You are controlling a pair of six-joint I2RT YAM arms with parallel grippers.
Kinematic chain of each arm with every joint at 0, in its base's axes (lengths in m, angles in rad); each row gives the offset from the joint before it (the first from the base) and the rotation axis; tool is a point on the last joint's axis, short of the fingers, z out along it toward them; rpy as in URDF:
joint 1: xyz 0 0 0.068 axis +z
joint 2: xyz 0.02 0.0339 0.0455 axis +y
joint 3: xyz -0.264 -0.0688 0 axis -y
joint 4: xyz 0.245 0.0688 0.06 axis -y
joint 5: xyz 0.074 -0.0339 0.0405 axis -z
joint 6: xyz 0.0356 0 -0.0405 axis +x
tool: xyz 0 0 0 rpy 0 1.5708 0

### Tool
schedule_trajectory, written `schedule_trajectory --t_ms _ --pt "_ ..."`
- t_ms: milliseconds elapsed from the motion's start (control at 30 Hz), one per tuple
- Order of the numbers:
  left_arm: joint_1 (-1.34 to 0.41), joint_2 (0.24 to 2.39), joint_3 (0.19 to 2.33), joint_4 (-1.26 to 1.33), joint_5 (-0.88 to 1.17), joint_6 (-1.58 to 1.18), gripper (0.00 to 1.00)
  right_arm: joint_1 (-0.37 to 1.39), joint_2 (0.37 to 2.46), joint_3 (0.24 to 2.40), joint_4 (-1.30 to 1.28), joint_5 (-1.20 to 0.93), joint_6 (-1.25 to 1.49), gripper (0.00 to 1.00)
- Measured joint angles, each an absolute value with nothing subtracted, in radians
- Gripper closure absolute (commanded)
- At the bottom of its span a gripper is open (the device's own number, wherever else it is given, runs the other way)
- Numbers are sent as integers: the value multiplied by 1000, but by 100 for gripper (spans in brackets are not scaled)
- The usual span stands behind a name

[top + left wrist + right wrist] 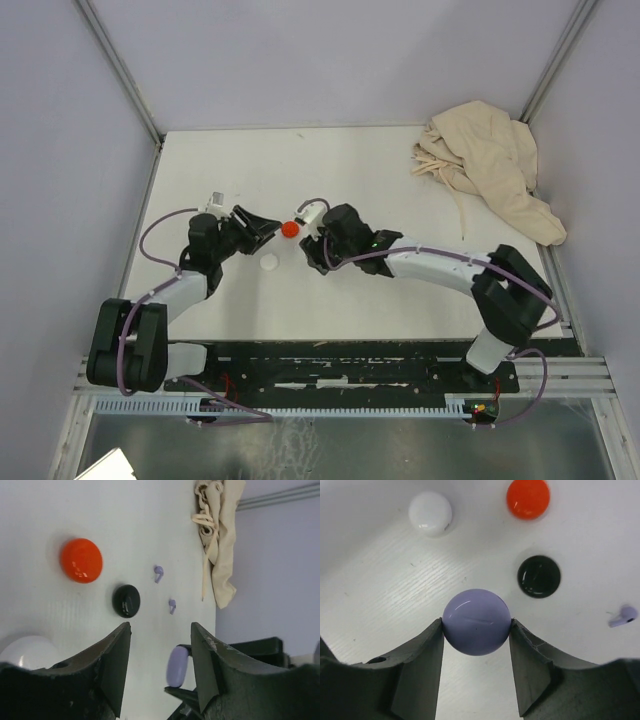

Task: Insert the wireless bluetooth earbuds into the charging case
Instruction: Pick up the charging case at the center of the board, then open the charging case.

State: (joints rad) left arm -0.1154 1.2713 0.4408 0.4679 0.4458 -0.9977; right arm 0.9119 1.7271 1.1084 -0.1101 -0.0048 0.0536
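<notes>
Closest to the right wrist lens, your right fingers [432,645] are closed onto the lavender case [476,614], pinching its round rim from opposite sides. It is held up clear of the surface [380,580]. Its lid looks shut, so I judge the grip is there to steady it for opening.

Two lavender earbuds [158,573] lie loose near mid-surface, on the side of the black case [126,600] toward the far right corner, where the cloth [490,170] is heaped. No other earbuds show.

A red case [290,228] and a white case [269,264] sit between the two arms.

Your left fingers [117,650] stand partly open and hold nothing. They point at the gripped case from just beside it, probably to work the lid while the other arm braces.
</notes>
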Motion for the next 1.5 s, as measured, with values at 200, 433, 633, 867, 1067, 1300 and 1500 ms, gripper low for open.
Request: schedule_trajectory --t_ms 200,433,633,867,1067,1300,1500 --pt "-209 1346 496 570 564 -994 44 786 1497 1038 -78 -183 -22 85" --pt "-294 1458 531 719 660 -998 45 722 1450 1014 -144 -294 -88 88" --pt "-355 1497 561 770 693 -999 46 711 1450 1009 -198 -345 -113 88" --pt "-403 1499 568 801 717 -999 47 702 1450 1009 -210 -364 -122 88" --pt "-419 1510 568 801 723 -998 48 699 1451 1009 -211 -367 -122 88" --pt "-428 1513 568 800 741 -997 50 698 1456 1009 -212 -367 -122 88" --pt "-437 1527 568 799 747 -994 52 698 1459 1009 -216 -367 -122 89"
